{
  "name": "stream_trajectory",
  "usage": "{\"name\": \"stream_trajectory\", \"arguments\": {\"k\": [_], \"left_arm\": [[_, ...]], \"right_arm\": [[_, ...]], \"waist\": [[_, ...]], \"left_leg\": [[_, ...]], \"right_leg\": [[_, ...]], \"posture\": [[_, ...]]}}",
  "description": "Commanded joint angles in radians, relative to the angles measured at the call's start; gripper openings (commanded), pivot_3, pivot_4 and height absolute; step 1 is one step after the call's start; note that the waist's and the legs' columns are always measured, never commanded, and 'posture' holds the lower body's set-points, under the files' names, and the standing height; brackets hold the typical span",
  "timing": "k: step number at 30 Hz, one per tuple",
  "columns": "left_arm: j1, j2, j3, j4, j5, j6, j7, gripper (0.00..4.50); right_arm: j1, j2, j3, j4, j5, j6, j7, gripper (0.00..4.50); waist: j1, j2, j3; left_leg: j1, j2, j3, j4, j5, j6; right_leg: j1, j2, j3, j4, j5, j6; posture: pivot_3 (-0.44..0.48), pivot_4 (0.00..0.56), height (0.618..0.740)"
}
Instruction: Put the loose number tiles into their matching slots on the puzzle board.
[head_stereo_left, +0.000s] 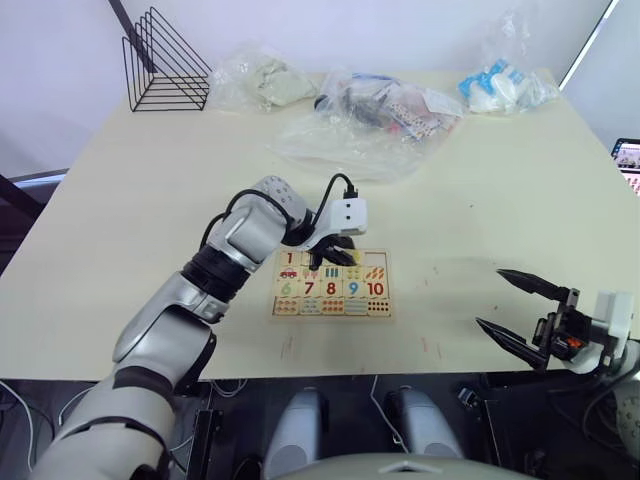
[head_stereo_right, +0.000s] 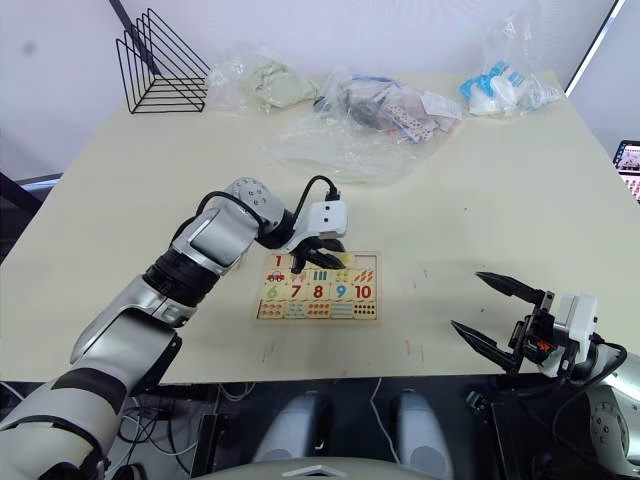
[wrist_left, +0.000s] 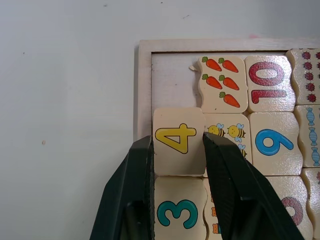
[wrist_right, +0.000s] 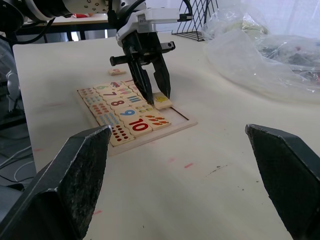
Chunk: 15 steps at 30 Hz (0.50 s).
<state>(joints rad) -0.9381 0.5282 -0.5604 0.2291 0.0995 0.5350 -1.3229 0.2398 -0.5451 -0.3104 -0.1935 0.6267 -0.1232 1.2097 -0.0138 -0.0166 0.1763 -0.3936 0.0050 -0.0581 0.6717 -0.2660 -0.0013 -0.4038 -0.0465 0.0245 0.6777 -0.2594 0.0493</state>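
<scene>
The puzzle board (head_stereo_left: 330, 314) lies near the table's front middle, with picture pieces and tiles 6 to 10 in place. My left gripper (wrist_left: 177, 142) is shut on the yellow number 4 tile (wrist_left: 176, 140), holding it over the top strip. The tile sits slightly askew and overlaps the bee piece. The teal 3 tile (wrist_left: 176, 212) is seated beside it, and a bare slot (wrist_left: 172, 82) shows on the other side by the rim (wrist_left: 144, 90). One loose tile (wrist_right: 117, 71) lies on the table to the left of the board. My right gripper (head_stereo_left: 490, 297) stands open at the front right, holding nothing.
A black wire rack (head_stereo_left: 165, 65) stands at the back left. Clear plastic bags (head_stereo_left: 370, 115) with small items lie across the back of the table, with another bag (head_stereo_left: 505, 85) at the back right. The table's front edge runs just below the board.
</scene>
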Motion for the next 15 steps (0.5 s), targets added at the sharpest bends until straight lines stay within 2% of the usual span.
{"name": "stream_trajectory", "arguments": {"k": [1,2,4,5,7,9,10,15], "left_arm": [[-0.023,-0.002,0.007,-0.01,0.014,-0.01,0.002,0.94],[-0.023,-0.003,0.007,-0.009,0.016,-0.012,0.003,0.94],[-0.024,-0.005,0.008,-0.007,0.016,-0.012,0.001,1.97],[-0.025,-0.009,0.01,-0.001,0.023,-0.022,0.013,2.15],[-0.027,-0.012,0.012,0.006,0.03,-0.027,0.021,2.94],[-0.029,-0.013,0.018,0.003,0.021,-0.009,0.011,3.87],[-0.032,-0.012,0.021,0.0,0.016,-0.002,0.006,4.47],[-0.057,-0.007,0.038,0.001,0.0,0.014,-0.008,4.47]], "right_arm": [[0.006,0.0,-0.004,-0.036,0.008,-0.018,-0.003,4.5],[0.006,0.0,-0.005,-0.035,0.007,-0.019,-0.003,4.5],[0.006,0.001,-0.005,-0.034,0.006,-0.02,-0.004,4.5],[0.007,0.001,-0.004,-0.034,0.006,-0.021,-0.004,4.5],[0.007,0.002,-0.003,-0.033,0.005,-0.022,-0.005,4.5],[0.008,0.001,-0.003,-0.032,0.005,-0.024,-0.004,4.5],[0.009,0.001,-0.003,-0.031,0.005,-0.025,-0.004,4.5],[0.008,0.003,0.0,-0.027,0.003,-0.027,-0.007,4.5]], "waist": [[0.0,0.0,0.0],[0.0,0.0,0.0],[0.0,0.0,0.0],[0.0,0.0,0.0],[0.0,0.0,0.0],[0.0,0.0,0.0],[0.0,0.0,0.0],[0.0,0.0,0.0]], "left_leg": [[0.0,0.0,0.0,0.0,0.0,0.0],[0.0,0.0,0.0,0.0,0.0,0.0],[0.0,0.0,0.0,0.0,0.0,0.0],[0.0,0.0,0.0,0.0,0.0,0.0],[0.0,0.0,0.0,0.0,0.0,0.0],[0.0,0.0,0.0,0.0,0.0,0.0],[0.0,0.0,0.0,0.0,0.0,0.0],[0.0,0.0,0.0,0.0,0.0,0.0]], "right_leg": [[0.0,0.0,0.0,0.0,0.0,0.0],[0.0,0.0,0.0,0.0,0.0,0.0],[0.0,0.0,0.0,0.0,0.0,0.0],[0.0,0.0,0.0,0.0,0.0,0.0],[0.0,0.0,0.0,0.0,0.0,0.0],[0.0,0.0,0.0,0.0,0.0,0.0],[0.0,0.0,0.0,0.0,0.0,0.0],[0.0,0.0,0.0,0.0,0.0,0.0]], "posture": [[0.0,0.15,0.74],[0.0,0.15,0.74],[0.0,0.15,0.74],[0.0,0.15,0.74],[0.0,0.15,0.74],[0.0,0.15,0.74],[0.0,0.15,0.74],[0.0,0.15,0.74]]}}
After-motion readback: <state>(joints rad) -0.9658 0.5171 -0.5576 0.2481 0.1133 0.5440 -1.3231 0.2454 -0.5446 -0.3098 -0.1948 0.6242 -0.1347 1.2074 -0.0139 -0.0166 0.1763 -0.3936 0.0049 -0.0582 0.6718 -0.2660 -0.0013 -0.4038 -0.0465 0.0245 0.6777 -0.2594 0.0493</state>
